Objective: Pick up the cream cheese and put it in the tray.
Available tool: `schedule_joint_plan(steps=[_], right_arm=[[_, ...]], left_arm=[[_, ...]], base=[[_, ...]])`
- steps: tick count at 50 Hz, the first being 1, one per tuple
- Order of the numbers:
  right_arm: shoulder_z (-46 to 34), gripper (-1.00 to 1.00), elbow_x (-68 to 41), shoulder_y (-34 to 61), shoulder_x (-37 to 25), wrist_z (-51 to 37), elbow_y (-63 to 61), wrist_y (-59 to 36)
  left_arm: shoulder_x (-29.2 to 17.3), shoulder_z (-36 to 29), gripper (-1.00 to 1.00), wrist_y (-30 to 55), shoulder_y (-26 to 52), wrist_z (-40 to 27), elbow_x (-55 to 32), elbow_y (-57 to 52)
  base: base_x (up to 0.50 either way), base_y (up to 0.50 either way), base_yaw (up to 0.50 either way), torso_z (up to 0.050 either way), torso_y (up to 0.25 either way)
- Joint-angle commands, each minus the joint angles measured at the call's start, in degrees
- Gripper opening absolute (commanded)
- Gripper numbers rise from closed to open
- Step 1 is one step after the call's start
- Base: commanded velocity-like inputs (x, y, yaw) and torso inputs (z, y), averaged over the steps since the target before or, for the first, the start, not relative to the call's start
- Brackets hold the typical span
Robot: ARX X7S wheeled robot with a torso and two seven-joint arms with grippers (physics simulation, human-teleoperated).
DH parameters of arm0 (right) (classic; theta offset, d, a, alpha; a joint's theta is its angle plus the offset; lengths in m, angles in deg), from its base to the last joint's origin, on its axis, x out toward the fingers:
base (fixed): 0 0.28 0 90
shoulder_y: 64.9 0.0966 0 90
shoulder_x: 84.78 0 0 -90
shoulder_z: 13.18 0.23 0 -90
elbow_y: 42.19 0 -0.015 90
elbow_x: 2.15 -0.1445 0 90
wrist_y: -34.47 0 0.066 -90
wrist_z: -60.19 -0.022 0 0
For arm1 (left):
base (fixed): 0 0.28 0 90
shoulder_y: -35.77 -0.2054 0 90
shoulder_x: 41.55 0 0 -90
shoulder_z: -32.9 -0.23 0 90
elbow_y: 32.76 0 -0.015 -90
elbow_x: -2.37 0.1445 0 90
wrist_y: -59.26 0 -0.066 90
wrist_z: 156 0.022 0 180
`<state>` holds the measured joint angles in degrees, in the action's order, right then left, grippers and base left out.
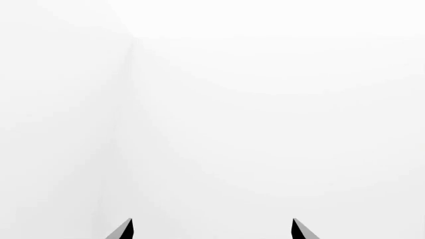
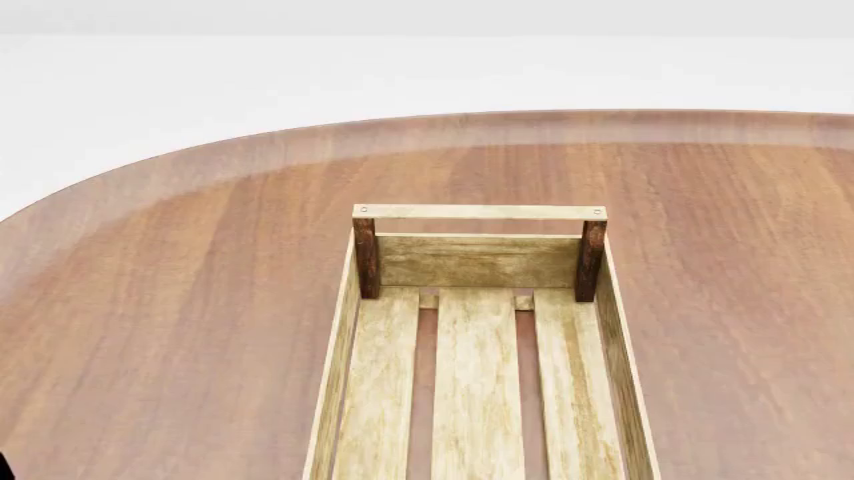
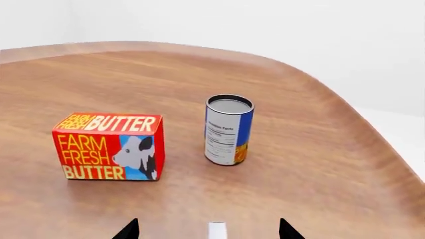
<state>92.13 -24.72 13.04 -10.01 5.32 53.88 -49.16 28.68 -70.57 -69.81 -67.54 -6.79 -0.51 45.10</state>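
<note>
Fingers on the right gripper [image 3: 208,230] stand wide apart and empty just above the surface [image 3: 319,164], with a pale sliver [image 3: 216,231] between them that may be the cream cheese, though I cannot tell. Butter box [image 3: 109,146] and can [image 3: 228,129] sit beyond, so the wrist seems lined up low for a pick. Left gripper [image 1: 212,230] is parted too, facing blank white, while the tray [image 2: 478,262] waits empty.

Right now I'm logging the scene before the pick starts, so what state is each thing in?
tray: upright on the table, nothing inside its visible part.
butter box: standing, closed.
can: upright, apart from the butter box.
white object: at the right wrist view's edge between the fingers, too cut off to identify.
left gripper: open, holding nothing.
right gripper: open.
</note>
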Motion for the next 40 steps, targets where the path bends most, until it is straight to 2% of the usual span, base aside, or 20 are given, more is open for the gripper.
schedule_joint_plan(steps=[1,40], right_arm=[[0.37,1.00,-1.01,-0.08,-0.61,0.42,1.35,-1.02],[0.90,1.00,-2.68,3.06,-1.32,2.96,11.11,-0.15]], left_arm=[[0.01,-0.24,1.00,0.60,0.01,-0.17,0.38,-0.27],[-0.34,-0.81,1.00,1.05,0.24,-0.61,0.34,-0.32]], base=[[0.00,0.00,0.00,0.000,0.000],[0.00,0.00,0.00,0.000,0.000]])
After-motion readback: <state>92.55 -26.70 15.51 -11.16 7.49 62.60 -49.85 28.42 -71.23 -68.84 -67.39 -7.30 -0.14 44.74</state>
